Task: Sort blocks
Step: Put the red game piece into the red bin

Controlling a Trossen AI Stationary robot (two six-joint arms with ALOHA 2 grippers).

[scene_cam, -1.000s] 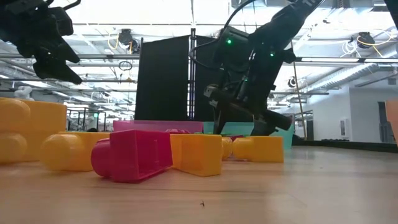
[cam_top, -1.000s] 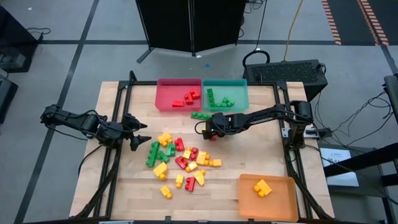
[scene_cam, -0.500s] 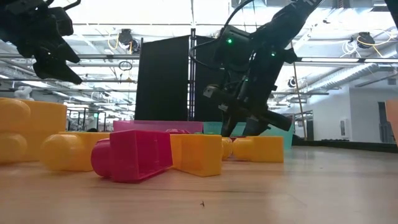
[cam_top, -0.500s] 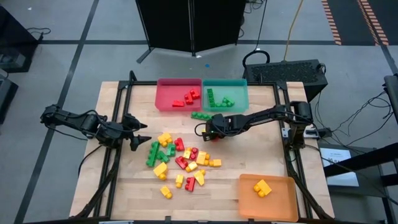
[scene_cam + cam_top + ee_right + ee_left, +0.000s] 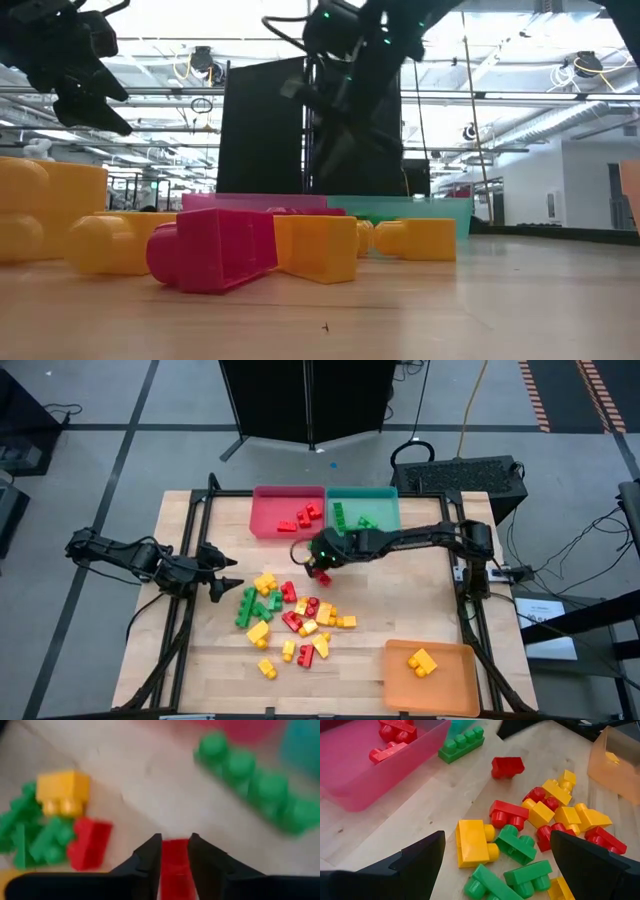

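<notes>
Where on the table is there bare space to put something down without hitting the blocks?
Free: the bare wood between the orange tray and the teal tray, right of the block pile; also the near left corner, below the waiting left hand. Crowded: the middle pile, and just in front of the red tray, where the right hand is above a red block.

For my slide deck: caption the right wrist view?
Right gripper moves above a small red plastic brick on the wooden table.
</notes>
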